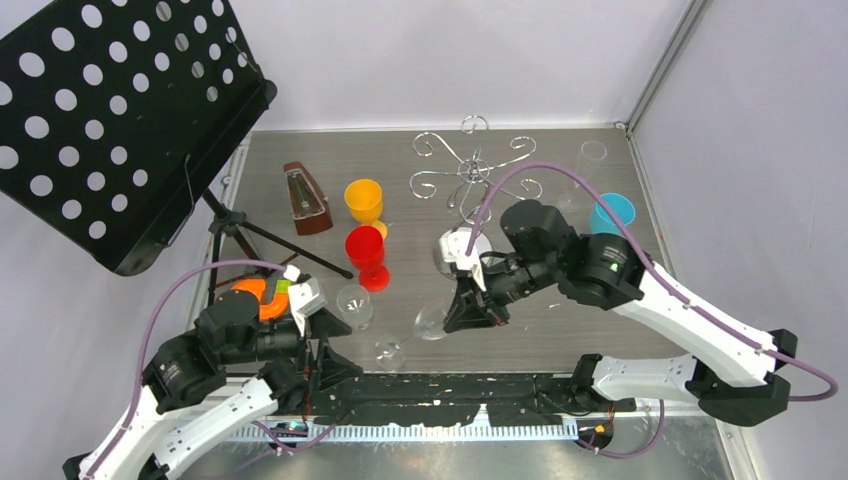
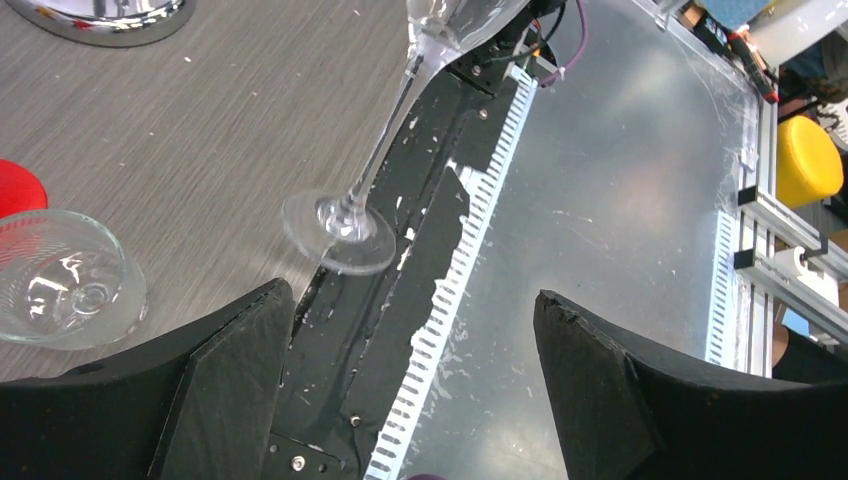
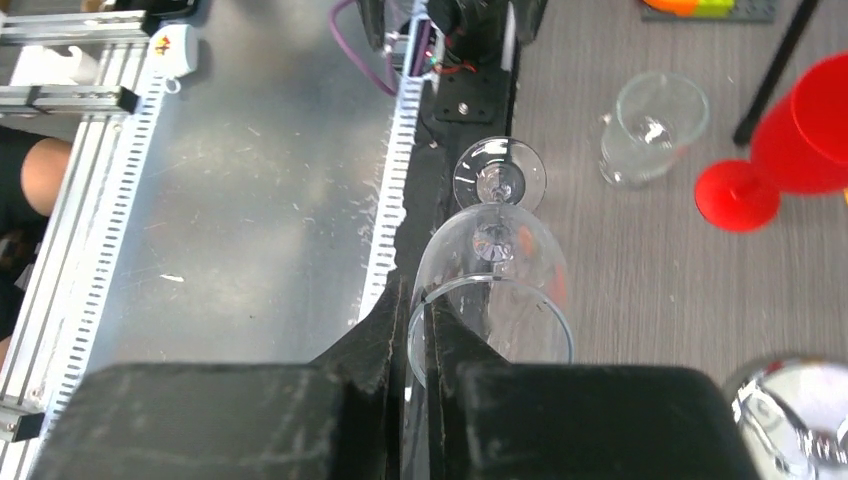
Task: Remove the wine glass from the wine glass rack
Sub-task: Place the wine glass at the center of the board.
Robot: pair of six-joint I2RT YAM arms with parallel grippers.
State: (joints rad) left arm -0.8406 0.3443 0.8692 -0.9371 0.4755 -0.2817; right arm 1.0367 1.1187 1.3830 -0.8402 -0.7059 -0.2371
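Grey tabletop (image 1: 570,325) lay bare from the glass (image 1: 431,321) toward 3 o'clock. At its 10 to 11 o'clock a tumbler (image 1: 353,303) and a red goblet (image 1: 366,248) crowded close. The rack (image 1: 470,172) stood at 12 o'clock, apart from the glass, which hung tilted with its foot low over the near edge. My right arm reached in from 4 o'clock, elbow bent, right claw (image 3: 418,330) pinched tight on the glass's rim. My left arm lay folded at 8 o'clock, left claw (image 2: 410,296) gaping, holding nothing.

Left arm (image 1: 200,420) lay low, left fingers (image 2: 215,400) spread wide; right arm (image 1: 690,320) reached inward, right fingers (image 3: 375,345) pinched on the wine glass (image 3: 500,262) rim.
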